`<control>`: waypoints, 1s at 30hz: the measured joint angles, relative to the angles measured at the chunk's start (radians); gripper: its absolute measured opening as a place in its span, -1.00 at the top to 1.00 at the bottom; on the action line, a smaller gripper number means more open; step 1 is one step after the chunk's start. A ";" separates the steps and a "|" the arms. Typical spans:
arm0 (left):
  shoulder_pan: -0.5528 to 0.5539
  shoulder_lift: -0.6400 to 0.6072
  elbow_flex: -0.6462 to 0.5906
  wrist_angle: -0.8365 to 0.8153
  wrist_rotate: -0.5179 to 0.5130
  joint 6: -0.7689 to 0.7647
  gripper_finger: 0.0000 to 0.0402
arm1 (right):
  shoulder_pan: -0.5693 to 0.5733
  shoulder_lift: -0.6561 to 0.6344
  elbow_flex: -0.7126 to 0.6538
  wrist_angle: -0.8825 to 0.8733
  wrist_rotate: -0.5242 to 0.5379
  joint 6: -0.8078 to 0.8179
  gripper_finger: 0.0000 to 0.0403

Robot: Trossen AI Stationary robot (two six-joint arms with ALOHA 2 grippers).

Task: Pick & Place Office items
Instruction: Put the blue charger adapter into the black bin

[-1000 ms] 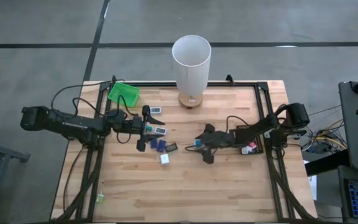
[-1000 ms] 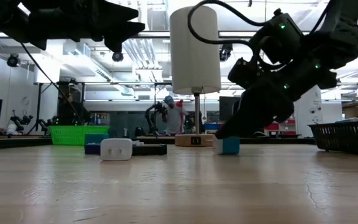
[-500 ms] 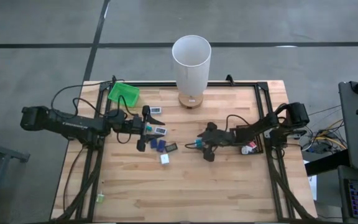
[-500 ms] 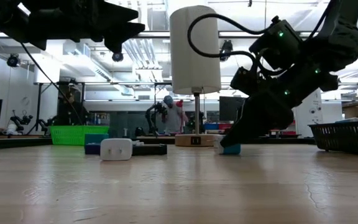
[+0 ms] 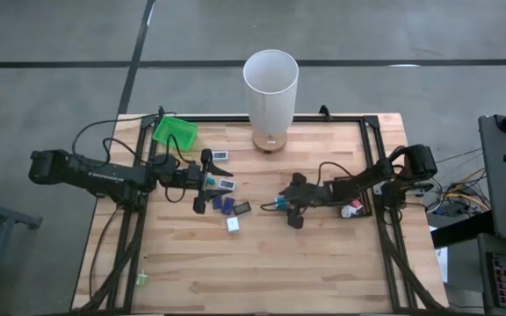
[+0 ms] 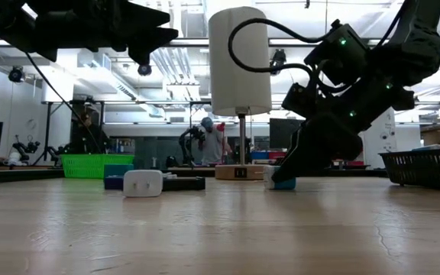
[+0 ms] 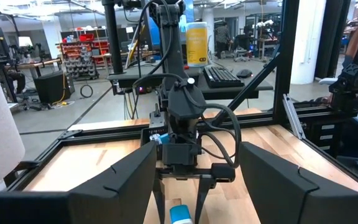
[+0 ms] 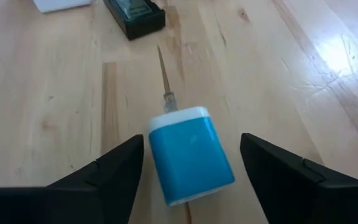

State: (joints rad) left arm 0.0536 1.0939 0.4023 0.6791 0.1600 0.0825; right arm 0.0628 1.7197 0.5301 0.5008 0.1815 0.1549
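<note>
Tall white cylinder on wooden base, green tray at table's corner

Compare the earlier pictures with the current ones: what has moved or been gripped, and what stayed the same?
The right gripper has come down lower over the teal piece and its fingers have narrowed around it. They now straddle the piece, which lies on the table, with gaps on both sides, so it is not gripped yet. The left gripper, the white cylinder and the other pieces have not moved.

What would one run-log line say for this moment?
right gripper: open, straddling teal piece on table | left gripper: open, waiting near blue pieces
</note>
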 joint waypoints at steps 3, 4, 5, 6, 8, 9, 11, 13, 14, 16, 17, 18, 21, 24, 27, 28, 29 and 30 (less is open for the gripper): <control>0.000 0.000 0.000 0.000 0.000 0.000 -0.18 | 0.000 0.000 0.000 -0.001 -0.001 -0.001 -0.19; 0.000 0.000 0.000 0.000 0.000 0.000 -0.18 | 0.000 0.000 0.000 -0.001 -0.001 -0.001 -0.15; 0.000 0.000 0.000 0.000 0.000 0.000 -0.18 | 0.000 0.000 0.000 -0.001 -0.001 -0.001 -0.12; 0.000 0.000 0.000 0.000 0.000 0.000 -0.18 | 0.000 0.001 0.001 -0.001 -0.001 -0.003 -0.09; 0.000 0.000 0.000 0.000 0.000 0.000 -0.18 | 0.000 0.001 0.005 0.000 -0.001 -0.017 -0.02; 0.000 0.000 0.000 0.000 0.000 0.000 -0.18 | 0.000 0.001 0.006 0.000 -0.002 -0.024 0.02; 0.000 0.000 0.000 0.000 0.000 0.000 -0.18 | 0.000 0.001 0.009 0.000 -0.002 -0.035 0.10; 0.000 0.000 0.000 0.000 0.000 0.000 -0.18 | 0.000 0.001 0.014 -0.001 -0.002 -0.044 0.20; 0.000 0.000 0.000 0.000 0.000 0.000 -0.18 | 0.000 0.001 0.016 -0.005 -0.002 -0.047 0.24; 0.000 0.000 0.000 0.000 0.000 0.000 -0.18 | 0.000 0.001 0.021 -0.013 -0.002 -0.050 0.30; 0.000 0.000 0.000 0.000 0.000 0.000 -0.18 | 0.000 0.001 0.022 -0.018 -0.003 -0.050 0.31; 0.000 0.000 0.000 0.000 0.000 0.000 -0.18 | 0.000 0.001 0.022 -0.019 -0.004 -0.050 0.31; 0.000 0.000 0.000 0.000 0.000 0.000 -0.18 | 0.000 0.001 0.024 -0.020 -0.007 -0.050 0.31; 0.000 0.000 0.000 0.000 0.000 0.000 -0.18 | 0.003 0.001 0.024 -0.019 -0.007 -0.050 0.29; 0.000 0.000 0.000 0.000 0.000 0.000 -0.18 | 0.003 -0.011 0.024 -0.019 -0.007 -0.044 0.29; 0.000 0.000 0.000 0.000 0.000 0.000 -0.18 | 0.003 -0.019 0.024 -0.019 -0.007 -0.035 0.29; 0.000 0.000 0.000 0.000 0.000 0.000 -0.18 | 0.003 -0.030 0.024 -0.024 -0.006 -0.028 0.29; 0.000 0.000 0.000 0.000 0.000 0.000 -0.18 | 0.003 -0.042 0.024 -0.028 -0.001 -0.026 0.29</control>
State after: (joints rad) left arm 0.0538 1.0937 0.4023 0.6791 0.1596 0.0824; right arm 0.0658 1.6779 0.5537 0.4730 0.1803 0.1292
